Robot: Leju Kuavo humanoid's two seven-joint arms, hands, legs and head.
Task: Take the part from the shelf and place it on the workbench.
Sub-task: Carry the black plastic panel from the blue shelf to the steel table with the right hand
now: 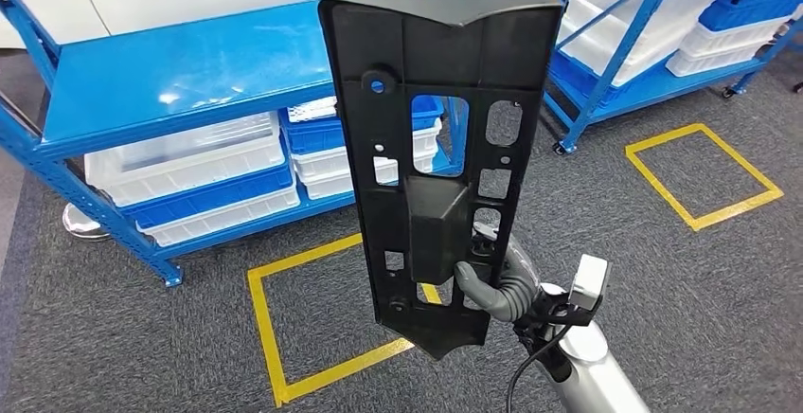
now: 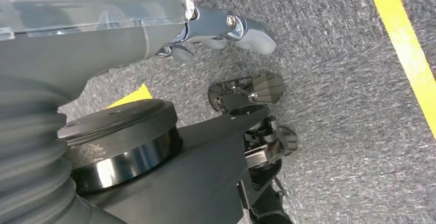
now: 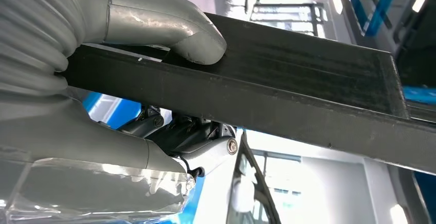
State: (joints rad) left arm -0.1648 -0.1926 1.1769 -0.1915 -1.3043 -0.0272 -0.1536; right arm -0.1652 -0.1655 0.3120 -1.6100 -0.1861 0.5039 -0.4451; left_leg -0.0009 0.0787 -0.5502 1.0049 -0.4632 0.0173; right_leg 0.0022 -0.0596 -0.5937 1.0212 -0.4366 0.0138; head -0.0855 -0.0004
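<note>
From the head view I see the right hand (image 1: 492, 285) holding the black part (image 1: 440, 162) upright in front of the camera, gripped near its lower end. The part is a long flat plastic panel with several cut-outs and a raised block near the middle. It is off the shelf, in the air above the grey carpet (image 1: 663, 271). In the right wrist view the thick grey thumb (image 3: 198, 41) presses on one face of the part (image 3: 308, 90) while the darker fingers (image 3: 175, 131) close on the opposite face, so the hand pinches the panel between them.

Behind the part stands the blue shelf (image 1: 189, 72), its upper deck bare, with white and blue bins (image 1: 189, 181) stacked on the level below. Yellow tape squares (image 1: 275, 337) mark the carpet.

The left hand (image 2: 226, 31) hangs over the carpet, fingers open and nearly straight with nothing in them
</note>
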